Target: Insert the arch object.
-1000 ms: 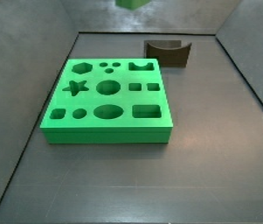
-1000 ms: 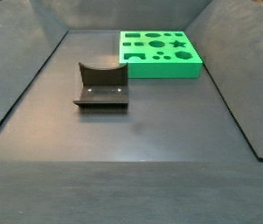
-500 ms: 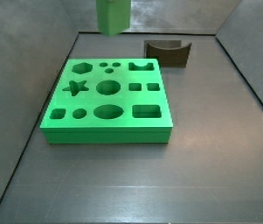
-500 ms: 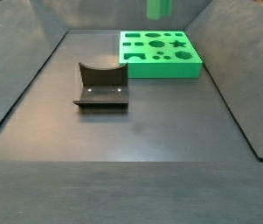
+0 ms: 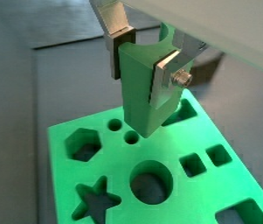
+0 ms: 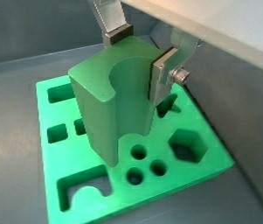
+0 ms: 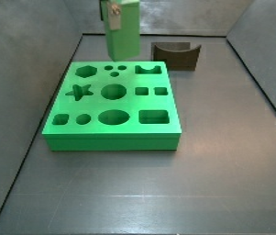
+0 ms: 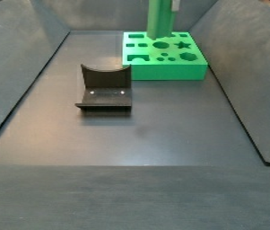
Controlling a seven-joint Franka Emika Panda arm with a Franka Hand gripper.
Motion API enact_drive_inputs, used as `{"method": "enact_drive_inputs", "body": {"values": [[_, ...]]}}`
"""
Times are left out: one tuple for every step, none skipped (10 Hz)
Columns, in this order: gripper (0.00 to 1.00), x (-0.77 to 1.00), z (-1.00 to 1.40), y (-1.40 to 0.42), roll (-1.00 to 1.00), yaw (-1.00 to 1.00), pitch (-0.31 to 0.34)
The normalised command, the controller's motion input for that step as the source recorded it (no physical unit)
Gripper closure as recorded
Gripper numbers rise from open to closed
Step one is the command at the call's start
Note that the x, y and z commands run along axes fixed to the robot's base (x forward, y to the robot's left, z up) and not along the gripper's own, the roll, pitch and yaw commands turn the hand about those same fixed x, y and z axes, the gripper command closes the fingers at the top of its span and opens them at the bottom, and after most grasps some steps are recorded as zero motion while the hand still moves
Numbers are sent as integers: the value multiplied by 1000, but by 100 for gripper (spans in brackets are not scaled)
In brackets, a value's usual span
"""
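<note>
My gripper (image 5: 143, 54) is shut on the arch object (image 5: 143, 96), a tall pale green block with a semicircular notch in its upper end, also clear in a wrist view (image 6: 110, 114). It hangs upright just above the far part of the bright green board (image 7: 115, 138), over the small holes near the arch-shaped hole (image 7: 149, 68). In both side views the piece (image 8: 161, 18) reaches down from the top edge; silver finger plates (image 7: 109, 9) show beside its upper end. The board (image 8: 167, 70) has several shaped holes, all empty.
A dark fixture (image 7: 177, 55) with a curved notch stands on the floor beside the board's far right corner; it also shows in a side view (image 8: 103, 88). Grey sloping walls enclose the dark floor.
The gripper has come down with the arch object: a second ago only its tip showed at the top edge, now it hangs low over the board's far part.
</note>
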Motion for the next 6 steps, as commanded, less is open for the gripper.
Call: {"method": "enact_drive_inputs", "body": {"values": [[100,451,-291,177,-146,-711,-60],[100,237,-380,109,-14,-900,-7],[100,180,-374,83,-6,-943,-21],[100,183,-354,80,-13,-940,-34],[100,171,-323,80,-1,-937,-37],[100,174,-243,100,0,-923,-31]]}}
